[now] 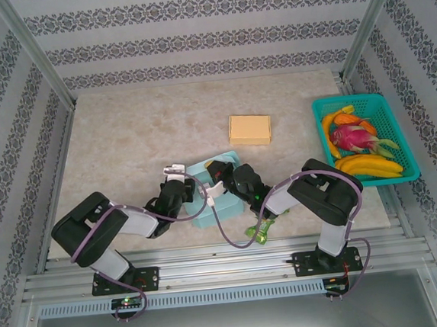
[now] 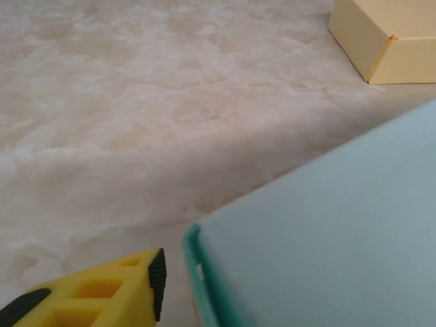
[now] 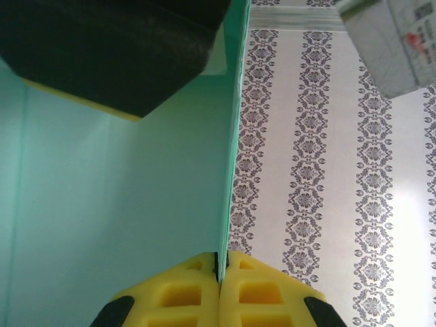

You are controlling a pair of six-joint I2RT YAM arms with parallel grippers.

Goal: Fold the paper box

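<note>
The teal paper box (image 1: 206, 191) sits partly formed at the near middle of the table, between both grippers. My right gripper (image 3: 219, 262) is shut on the top edge of an upright teal wall (image 3: 231, 136); in the top view it (image 1: 222, 183) reaches into the box from the right. My left gripper (image 1: 183, 183) is at the box's left side. One yellow finger (image 2: 158, 276) shows there, a small gap away from the edge of a pale teal panel (image 2: 327, 231). Its other finger is hidden by that panel.
A closed yellow box (image 1: 250, 128) lies farther back, also in the left wrist view (image 2: 381, 41). A teal basket (image 1: 402, 136) of fruit stands at the right edge. A green packet (image 1: 261, 228) lies by the near edge. Patterned walls enclose the table.
</note>
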